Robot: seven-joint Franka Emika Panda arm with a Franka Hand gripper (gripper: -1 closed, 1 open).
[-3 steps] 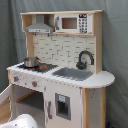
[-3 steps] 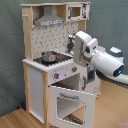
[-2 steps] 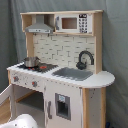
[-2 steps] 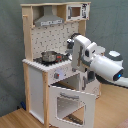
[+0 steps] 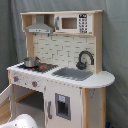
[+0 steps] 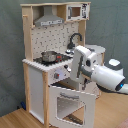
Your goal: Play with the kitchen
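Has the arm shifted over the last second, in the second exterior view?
Yes. The arm has moved down in the second exterior view, now overlapping the counter's front.

First exterior view: we face the kitchen (image 5: 62, 70) from its front, angled toward its sink end, near, slightly above counter height. Second exterior view: we look from the opposite front corner, farther back, the arm (image 6: 97, 72) closest to us. The 2 views share hood, backsplash, faucet, pot and counter.
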